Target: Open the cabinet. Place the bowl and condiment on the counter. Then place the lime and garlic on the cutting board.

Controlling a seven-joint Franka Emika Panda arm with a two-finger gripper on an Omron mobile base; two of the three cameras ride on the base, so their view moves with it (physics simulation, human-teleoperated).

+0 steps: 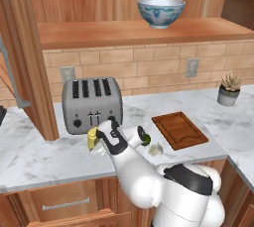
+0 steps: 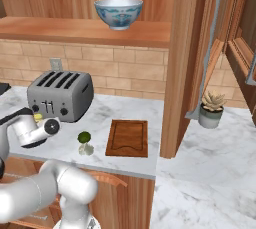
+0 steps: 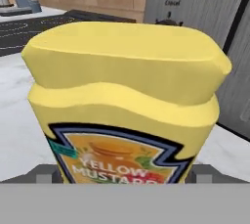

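Yellow condiment (image 3: pixel 124 105) stands on the marble counter (image 1: pixel 34 156) between the wide-open, non-gripping end effector (image 1: pixel 99 144) fingers.

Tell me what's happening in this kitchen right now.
The robot arm has its claw down at the yellow mustard bottle, which stands on the marble counter in front of the toaster. The bowl sits on the open cabinet's shelf. The lime and garlic lie left of the cutting board.
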